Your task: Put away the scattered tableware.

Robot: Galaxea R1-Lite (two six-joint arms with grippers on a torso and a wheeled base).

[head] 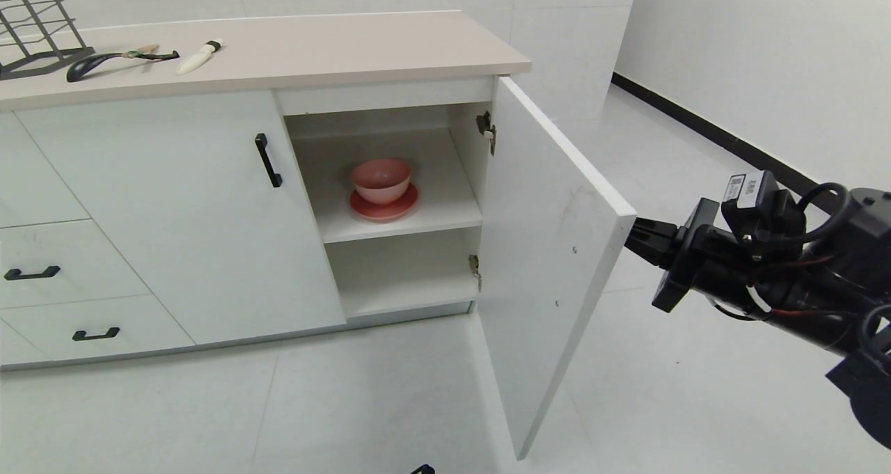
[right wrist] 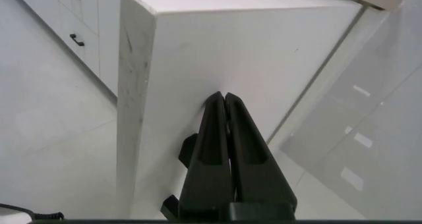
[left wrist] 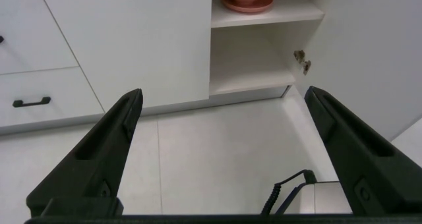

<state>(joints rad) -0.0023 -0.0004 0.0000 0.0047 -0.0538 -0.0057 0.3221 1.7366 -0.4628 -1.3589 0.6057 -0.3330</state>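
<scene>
- Cabinet door: swung wide open, the outer face being touched by the right gripper. If it is pushed off-centre or too fast, it could slam or rebound off the frame.
- Countertop: two utensils are left lying on it. If the door is closed now, the task would likely be ended with tableware not yet put away.
- Right gripper: jaws pressed together, nothing between them, tips laid flat on the door near its free edge. The tips could skid off that edge, as the panel is not gripped.
- Left gripper: jaws spread wide and empty, held low over the floor in front of the open compartment. It could be struck by the swinging door if it lies in the arc.
- Bowl: seated on the plate on the upper shelf, close to the shelf's lip. It might be rattled by a hard closure.
- Ladle and pale-handled utensil: near the wire rack, well apart from both grippers.
</scene>
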